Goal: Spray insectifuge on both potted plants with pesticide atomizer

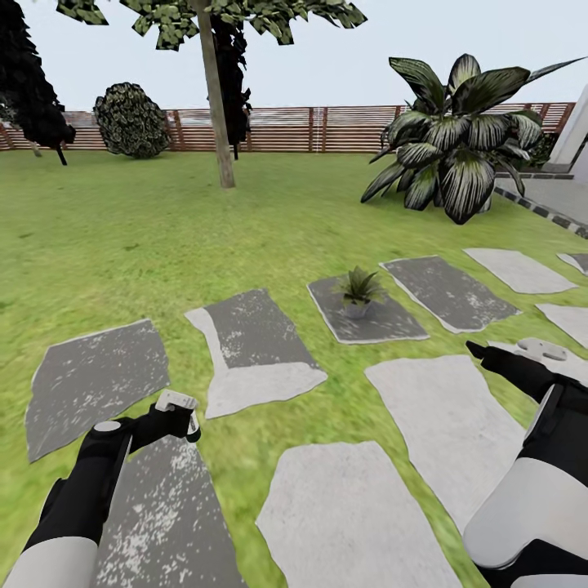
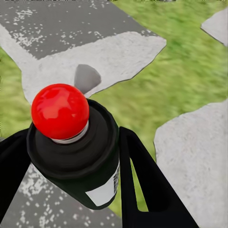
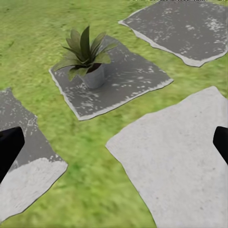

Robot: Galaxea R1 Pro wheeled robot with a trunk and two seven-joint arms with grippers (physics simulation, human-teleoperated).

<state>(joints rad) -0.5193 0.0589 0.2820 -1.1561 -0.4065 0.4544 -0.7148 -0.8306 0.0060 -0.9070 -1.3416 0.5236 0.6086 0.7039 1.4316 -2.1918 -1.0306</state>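
Holding the pesticide atomizer (image 2: 76, 147) between its two black fingers, the left hand (image 1: 175, 412) hangs low over a dark stepping stone (image 1: 167, 514) at the near left of the garden. The left wrist view shows the grip plainly: the fingers are pressed against either side of the dark bottle, its red top (image 2: 60, 111) pointing back toward the camera and a patch of white label showing lower down. So the bottle's long axis runs across the fingers and the forearm, roughly upright.

One potted plant (image 1: 359, 290) sits ahead and to the right of that hand, upright in its small grey pot on a dark stone (image 1: 367, 314), with a pale-edged stone (image 1: 253, 351) and a strip of grass between them. They are well apart. I judge the coming move turns on this: the bottle has to be carried forward and rightward and its nozzle aimed at the leaves.

The right hand (image 1: 514, 355) is nearer the plant, but it carries nothing; in the right wrist view its fingertips (image 3: 9, 147) stand wide apart at the edges of the frame, spread.

That right wrist view gives the clearest look at the plant (image 3: 85, 54), its pointed leaves and the pot. The head view shows how both arms lie relative to the plant, along with a big striped-leaf plant (image 1: 461, 139) and a brown fence (image 1: 327, 129) far behind.
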